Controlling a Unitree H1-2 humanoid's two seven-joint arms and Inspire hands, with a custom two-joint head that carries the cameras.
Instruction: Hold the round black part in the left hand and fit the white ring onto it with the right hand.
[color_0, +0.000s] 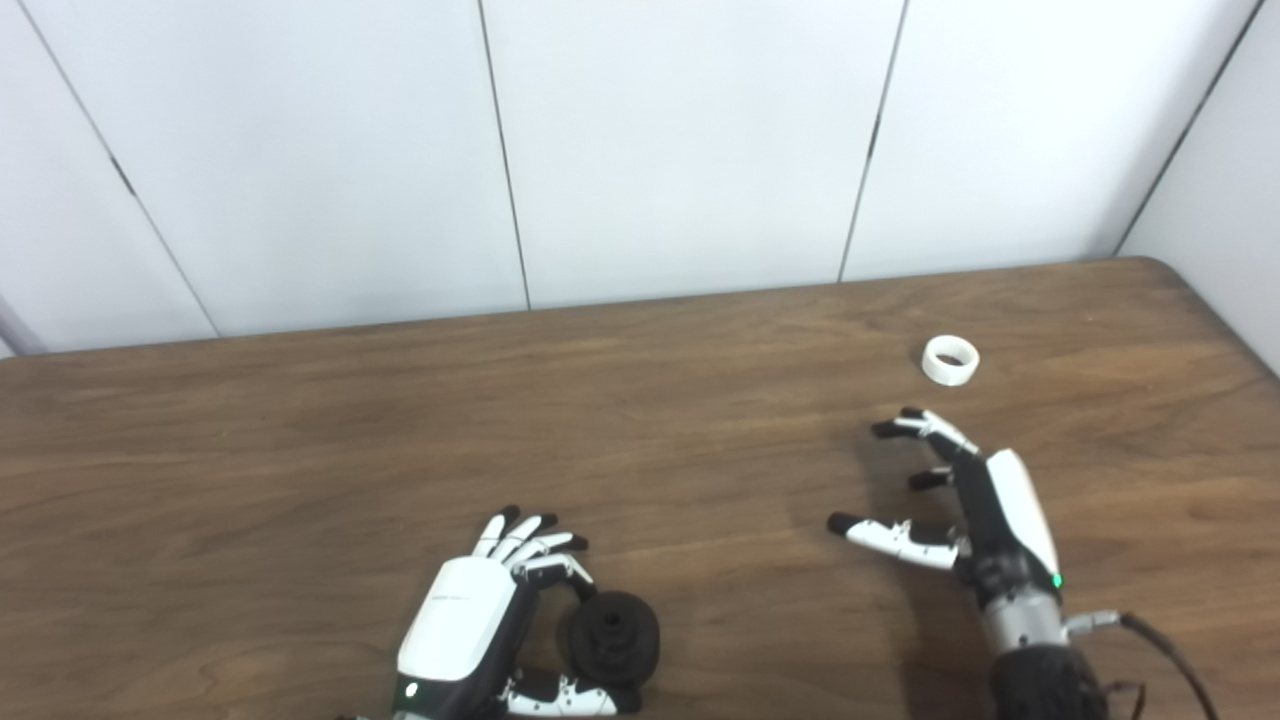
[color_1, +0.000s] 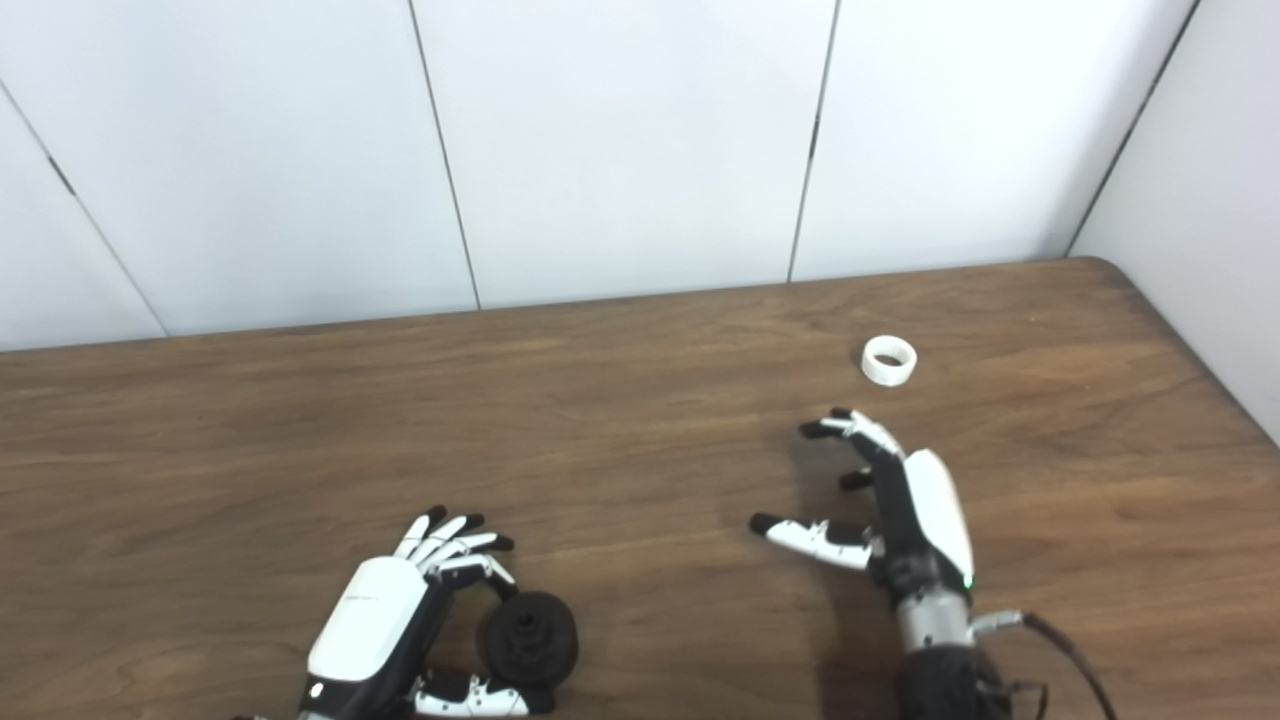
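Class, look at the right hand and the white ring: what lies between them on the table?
Nothing: only bare wooden table separates the open right hand from the white ring, in both eye views.

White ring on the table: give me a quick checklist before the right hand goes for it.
1. Small white plastic ring alone on the brown wooden table, nothing touching it: ok.
2. Right hand open, fingers spread, empty: ok.
3. Path from right hand to ring unobstructed: ok.
4. Right hand over the ring: not ok, it is nearer the robot, short of the ring.
5. Round black ribbed part between the left hand fingers and thumb: ok.
6. Firm grasp, part lifted off table: cannot tell.
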